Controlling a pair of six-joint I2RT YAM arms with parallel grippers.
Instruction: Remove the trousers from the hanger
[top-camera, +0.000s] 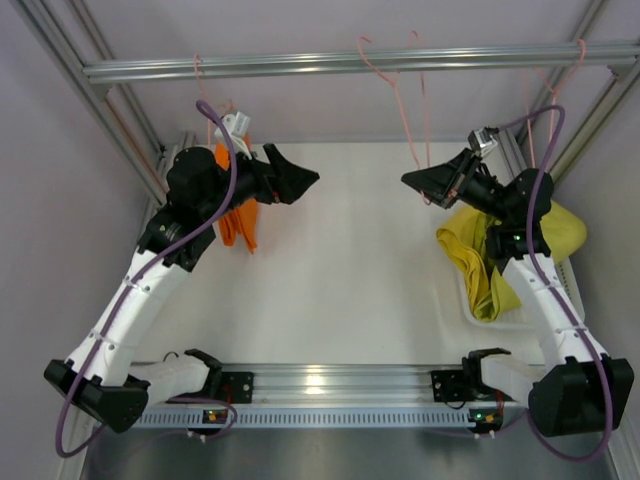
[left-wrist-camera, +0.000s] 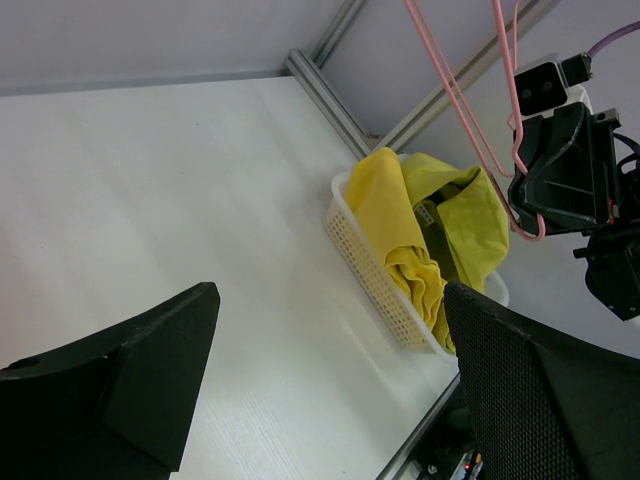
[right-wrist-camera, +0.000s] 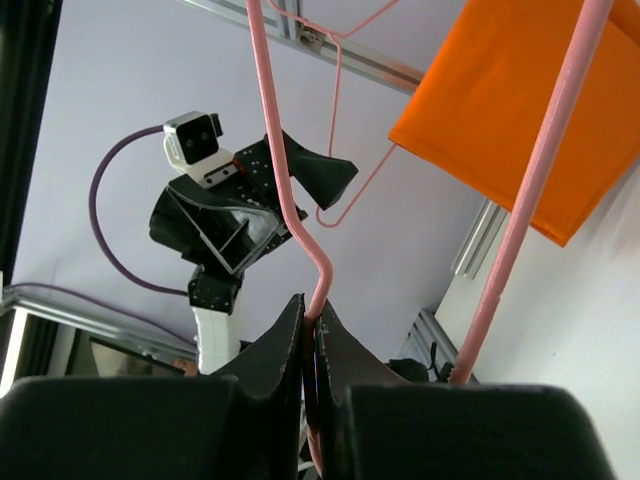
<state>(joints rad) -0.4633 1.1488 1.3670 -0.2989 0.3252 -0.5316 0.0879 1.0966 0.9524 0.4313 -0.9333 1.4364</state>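
Observation:
Bright orange trousers hang folded over a pink hanger at the back left, just behind my left arm. My left gripper is open and empty, raised over the table to the right of them. My right gripper is shut on the wire of a bare pink hanger that hangs from the top rail. Yellow trousers and yellow-green trousers lie heaped in a white basket at the right.
An aluminium rail crosses the top with more pink hangers hooked on it, one at the far right. Frame posts stand at both back corners. The basket sits against the right edge of the table.

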